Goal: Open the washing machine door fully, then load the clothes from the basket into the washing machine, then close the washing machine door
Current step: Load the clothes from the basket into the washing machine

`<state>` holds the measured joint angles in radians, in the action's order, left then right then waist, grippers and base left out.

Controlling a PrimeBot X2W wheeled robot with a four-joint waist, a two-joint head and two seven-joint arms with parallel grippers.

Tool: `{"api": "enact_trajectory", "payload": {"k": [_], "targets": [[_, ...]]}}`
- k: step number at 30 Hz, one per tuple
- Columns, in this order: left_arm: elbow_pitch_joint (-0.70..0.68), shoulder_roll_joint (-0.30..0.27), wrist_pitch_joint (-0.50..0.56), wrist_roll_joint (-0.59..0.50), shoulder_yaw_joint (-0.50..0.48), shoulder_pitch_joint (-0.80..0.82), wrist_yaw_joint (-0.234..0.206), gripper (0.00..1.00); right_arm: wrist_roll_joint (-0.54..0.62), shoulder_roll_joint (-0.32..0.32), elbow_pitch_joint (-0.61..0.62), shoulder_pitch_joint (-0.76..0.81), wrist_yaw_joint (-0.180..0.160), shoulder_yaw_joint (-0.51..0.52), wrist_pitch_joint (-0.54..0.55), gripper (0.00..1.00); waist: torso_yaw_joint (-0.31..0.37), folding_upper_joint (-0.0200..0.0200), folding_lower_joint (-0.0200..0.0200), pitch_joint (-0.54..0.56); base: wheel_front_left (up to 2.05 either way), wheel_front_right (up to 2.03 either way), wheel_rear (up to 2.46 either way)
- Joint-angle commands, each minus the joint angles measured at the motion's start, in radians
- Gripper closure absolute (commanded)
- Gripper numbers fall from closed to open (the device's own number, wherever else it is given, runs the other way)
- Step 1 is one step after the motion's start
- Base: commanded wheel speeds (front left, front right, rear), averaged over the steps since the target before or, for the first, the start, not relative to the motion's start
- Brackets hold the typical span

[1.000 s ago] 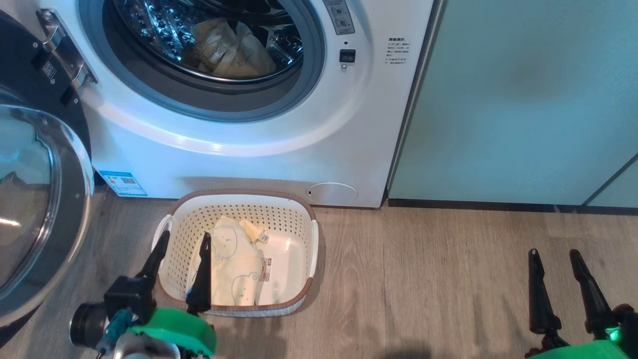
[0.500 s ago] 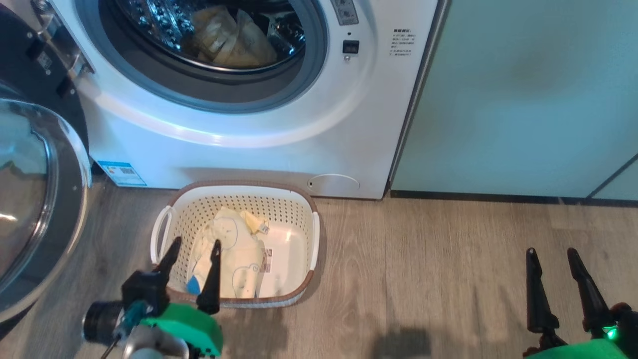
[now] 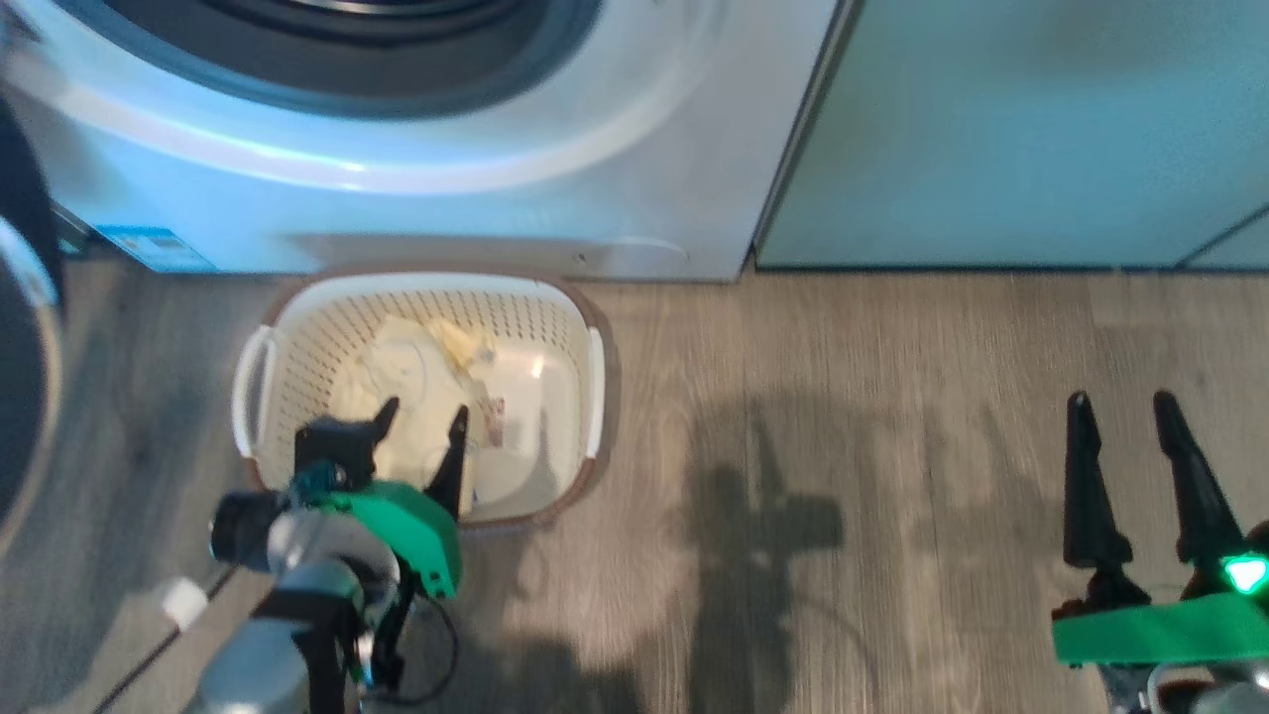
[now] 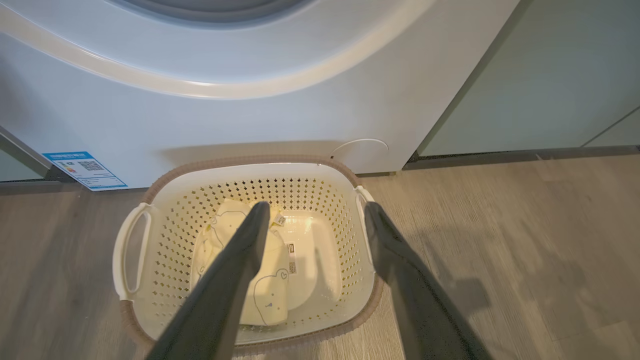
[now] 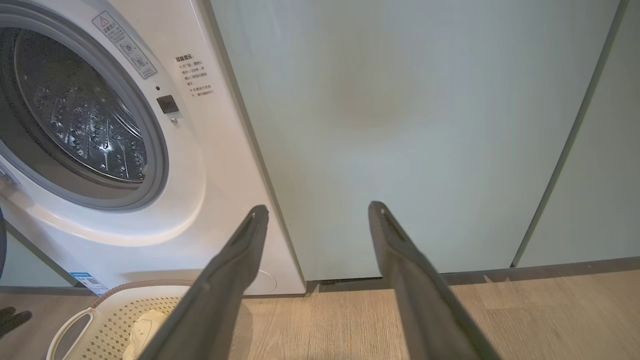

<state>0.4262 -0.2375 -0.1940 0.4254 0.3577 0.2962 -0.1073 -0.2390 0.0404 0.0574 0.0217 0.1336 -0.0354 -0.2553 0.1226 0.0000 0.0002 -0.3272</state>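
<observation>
Left gripper (image 4: 316,207), fingers spread wide and holding nothing, hangs over the basket (image 4: 320,175). The clothes (image 4: 272,285) lie inside, below its left finger. Right gripper (image 3: 1121,402), equally agape and empty, stands well apart over the floor (image 3: 892,347). Beyond the basket the washing machine (image 4: 250,100) is cut off, and the washing machine door (image 3: 20,416) is an edge blur.

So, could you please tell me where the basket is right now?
In the head view, the basket sits left of centre on the floor, just before the washing machine, under the open left gripper.
</observation>
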Motion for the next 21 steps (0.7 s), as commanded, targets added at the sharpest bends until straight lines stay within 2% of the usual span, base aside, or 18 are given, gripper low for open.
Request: {"api": "enact_trajectory", "payload": {"k": [1, 11, 21], "targets": [[0.021, -0.016, -0.004, 0.000, -0.030, 0.056, 0.008, 0.00, -0.010, 0.010, 0.038, -0.030, -0.003, -0.018, -0.006, 0.00, 0.032, 0.0000, -0.0002, -0.073, 0.00, 0.00, 0.00], [0.388, 0.006, -0.019, 0.013, -0.030, 0.326, 0.079, 0.00, -0.052, 0.010, 0.066, -0.125, -0.003, -0.035, -0.006, 0.00, 0.077, 0.0000, -0.0002, -0.281, 0.00, 0.00, 0.00], [0.593, -0.056, -0.031, 0.014, -0.052, 0.559, 0.104, 0.00, -0.106, 0.010, 0.084, -0.215, -0.003, -0.057, -0.006, 0.00, 0.135, 0.0000, -0.0002, -0.507, 0.00, 0.00, 0.00]]}}
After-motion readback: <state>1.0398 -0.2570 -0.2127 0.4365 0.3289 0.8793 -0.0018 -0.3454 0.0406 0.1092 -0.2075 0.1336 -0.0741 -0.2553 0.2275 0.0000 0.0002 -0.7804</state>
